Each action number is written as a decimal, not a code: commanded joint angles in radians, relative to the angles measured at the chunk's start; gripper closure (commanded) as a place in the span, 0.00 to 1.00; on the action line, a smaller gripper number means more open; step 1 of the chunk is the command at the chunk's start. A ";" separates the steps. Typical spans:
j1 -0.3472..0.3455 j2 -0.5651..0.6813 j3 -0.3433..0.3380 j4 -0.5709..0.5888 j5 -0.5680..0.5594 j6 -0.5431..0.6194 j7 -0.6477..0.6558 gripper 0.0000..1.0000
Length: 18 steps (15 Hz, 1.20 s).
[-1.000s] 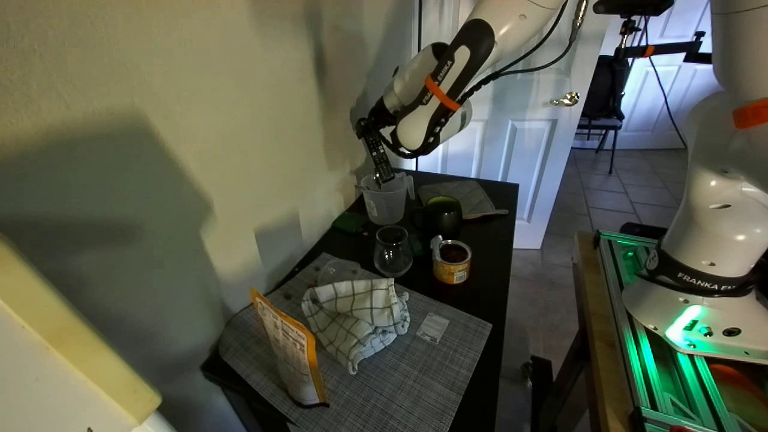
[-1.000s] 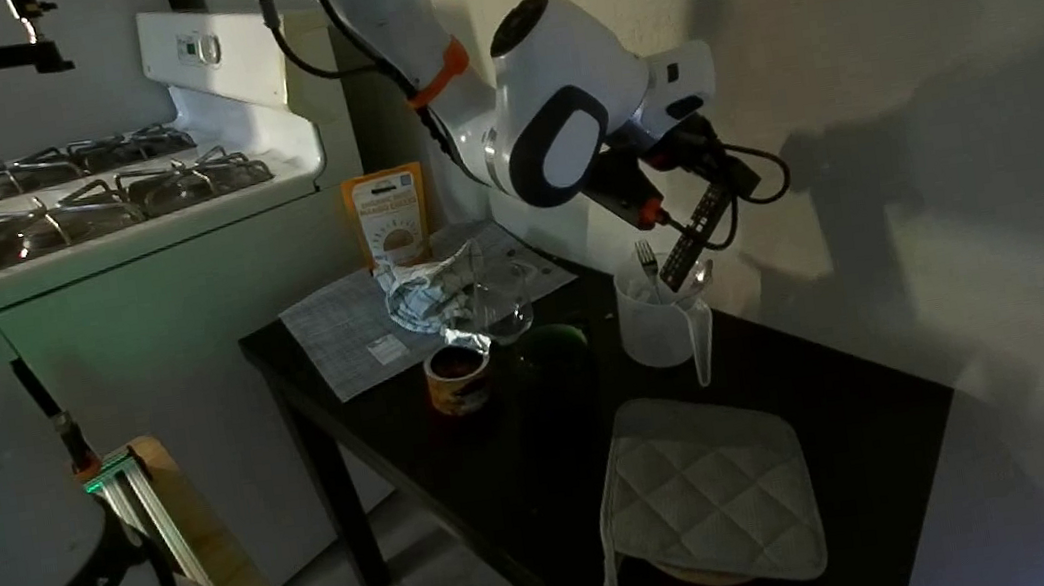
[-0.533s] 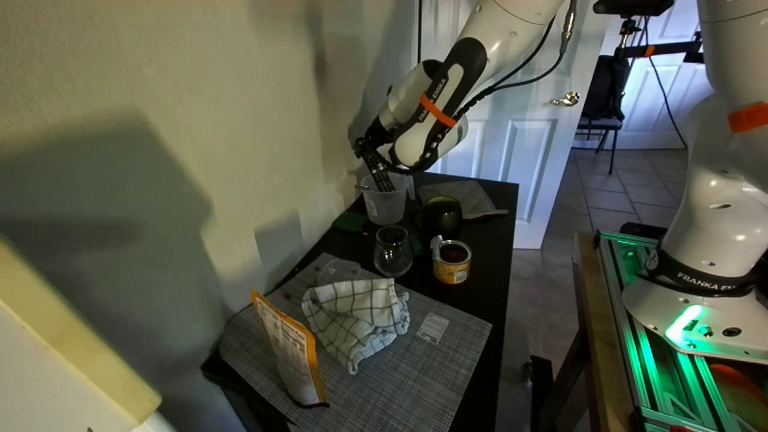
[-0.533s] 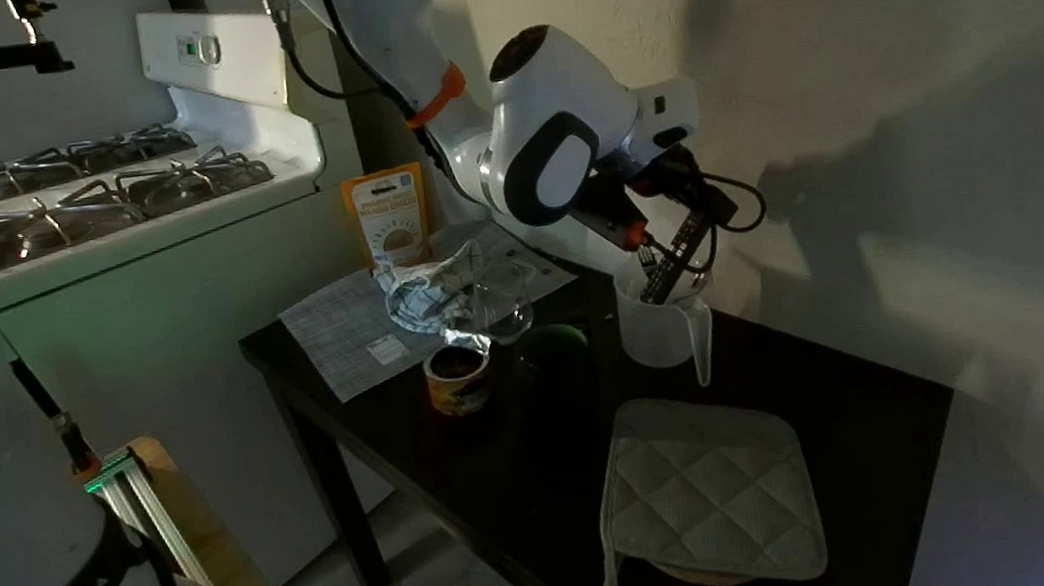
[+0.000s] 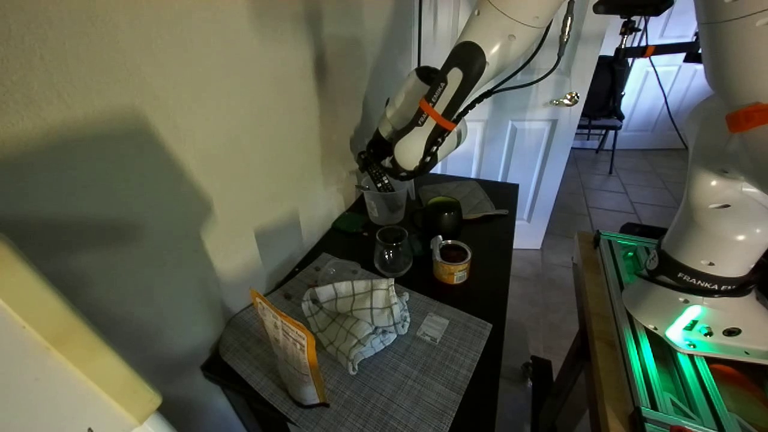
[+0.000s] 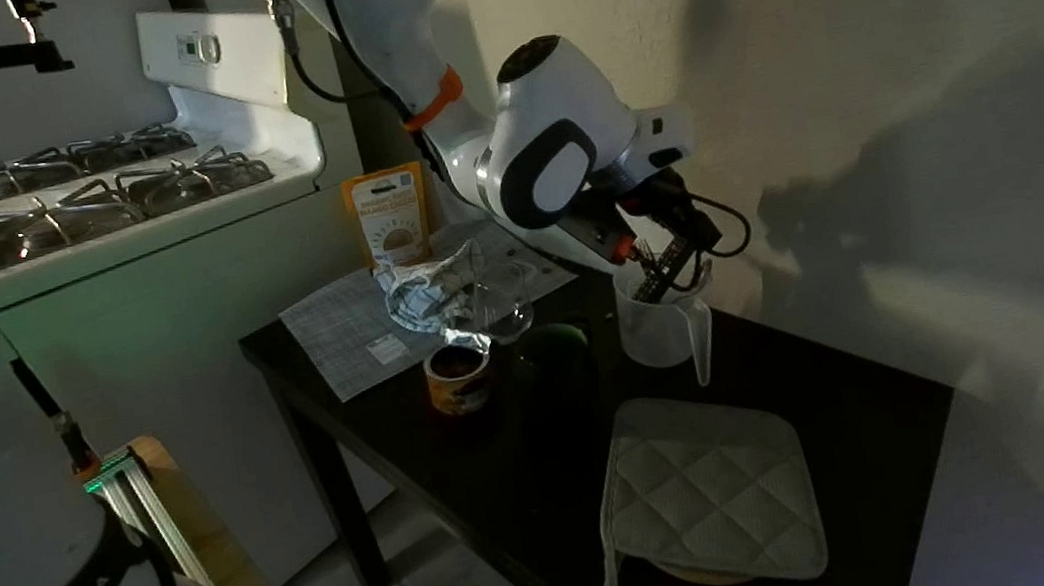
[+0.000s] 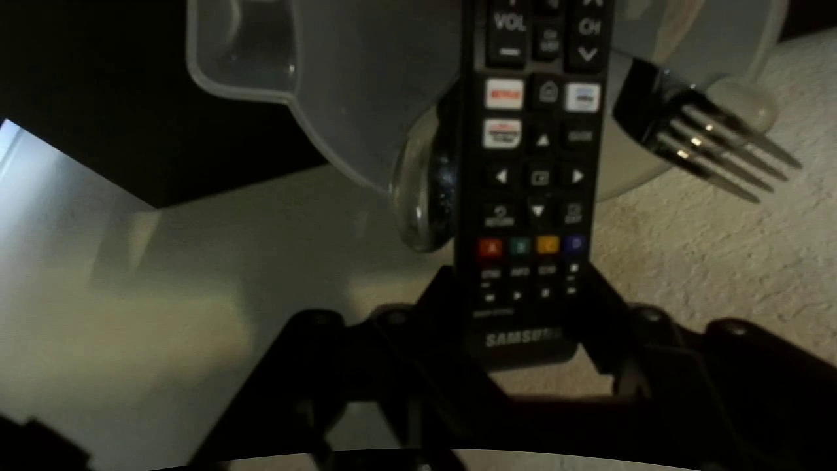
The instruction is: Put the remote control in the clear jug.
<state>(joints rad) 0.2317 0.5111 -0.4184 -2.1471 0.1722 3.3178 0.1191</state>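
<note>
The black remote control (image 5: pixel 379 176) is held tilted, and its lower end reaches into the mouth of the clear jug (image 5: pixel 386 207). Both also show in an exterior view, the remote (image 6: pixel 667 268) over the jug (image 6: pixel 653 328). In the wrist view the remote (image 7: pixel 533 176) runs from the fingers up across the jug's opening (image 7: pixel 366 78). My gripper (image 7: pixel 522 288) is shut on the sides of the remote near its SAMSUNG end. In both exterior views the gripper (image 5: pixel 365 158) is just above the jug's rim (image 6: pixel 691 232). The remote's far end is cut off in the wrist view.
A fork (image 7: pixel 709 134) and a spoon (image 7: pixel 422 190) stand in the jug beside the remote. The wall is close behind. A dark mug (image 5: pixel 443 217), a stemless glass (image 5: pixel 393 252), an opened can (image 5: pixel 452 263), a pot holder (image 6: pixel 714 490) and a checked towel (image 5: pixel 360 318) lie nearby.
My gripper has moved down with the remote still in it. The remote's lower end has gone from about the jug's rim into its mouth. The jug has not moved.
</note>
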 commanded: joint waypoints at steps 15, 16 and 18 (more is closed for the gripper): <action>0.049 -0.367 -0.053 -0.257 -0.062 -0.023 -0.091 0.00; 0.048 -0.423 -0.034 -0.308 -0.089 -0.013 -0.121 0.00; 0.045 -0.533 -0.003 -0.413 -0.148 0.056 -0.175 0.00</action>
<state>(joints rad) 0.2833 0.1704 -0.4669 -2.3701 0.0964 3.3018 0.0191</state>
